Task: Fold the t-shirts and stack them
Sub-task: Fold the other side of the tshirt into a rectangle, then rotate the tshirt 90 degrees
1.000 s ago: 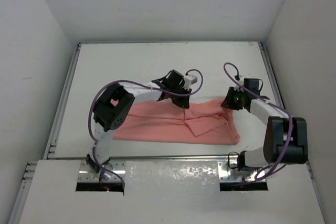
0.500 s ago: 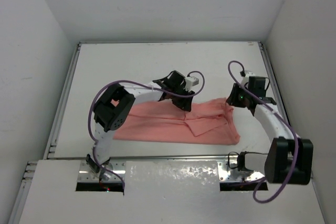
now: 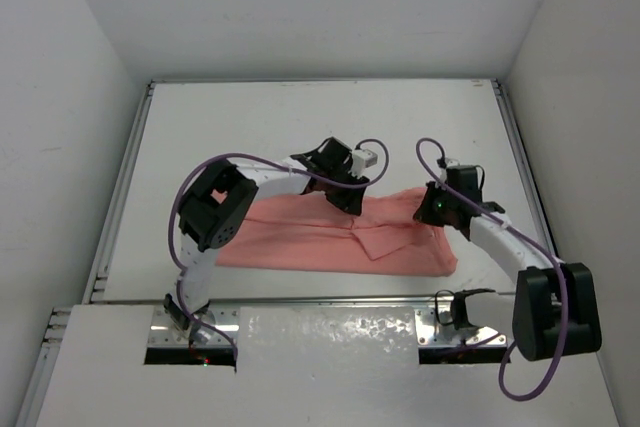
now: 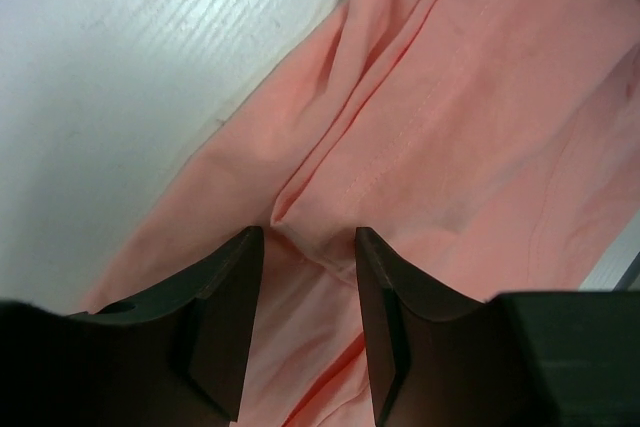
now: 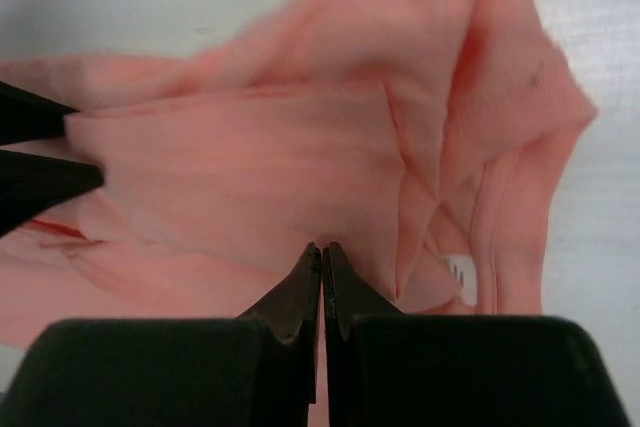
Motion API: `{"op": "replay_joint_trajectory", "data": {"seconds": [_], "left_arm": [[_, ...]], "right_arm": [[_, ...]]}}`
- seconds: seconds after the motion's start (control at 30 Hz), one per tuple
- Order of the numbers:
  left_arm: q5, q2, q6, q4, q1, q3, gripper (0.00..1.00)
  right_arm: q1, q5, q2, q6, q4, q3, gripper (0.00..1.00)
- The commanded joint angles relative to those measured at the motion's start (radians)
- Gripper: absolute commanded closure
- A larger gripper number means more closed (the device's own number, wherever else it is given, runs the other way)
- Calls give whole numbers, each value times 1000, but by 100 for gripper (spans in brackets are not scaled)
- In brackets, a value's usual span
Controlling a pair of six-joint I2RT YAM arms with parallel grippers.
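t-shirt (image 4: 440, 127) runs off left wrist view; cloth under left gripper (image 3: 345, 199) hidden.

Robot lab test cell was indicated: white table (image 3: 300, 117) was enclosed by plain white walls (image 3: 60, 97), edged by metal rails (image 3: 122, 187); arms (image 3: 215, 209) were bolted to metal plates (image 3: 215, 325).

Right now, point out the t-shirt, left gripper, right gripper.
t-shirt (image 3: 300, 242): top external view, flat middle of cloth.
left gripper (image 4: 308, 237): left wrist view, midway between its fingertips.
right gripper (image 5: 322, 249): right wrist view, where its fingertips meet.
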Motion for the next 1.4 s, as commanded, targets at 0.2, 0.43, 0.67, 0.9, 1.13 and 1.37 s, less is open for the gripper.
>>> {"op": "replay_joint_trajectory", "data": {"seconds": [0.2,0.43,0.67,0.9,1.13,1.37], "left_arm": [[-43,-23,21,38,-21,-50,59],[-45,-40,35,-14,-13,-5,58],[-32,-66,113,-134,-2,204,37],[-86,-151,234,-327,88,273,26],[-126,-336,251,-365,578,22,28],[-25,-330,348,-304,917,-164,24]], "right_arm": [[-9,107,78,24,54,-58,100],[-31,110,22,-1,-24,-72,100],[-58,21,-51,-114,-129,128,79],[-159,-17,29,-137,-166,273,60],[-196,-68,279,-143,-71,362,47],[-196,-79,423,-191,-34,393,46]]}}
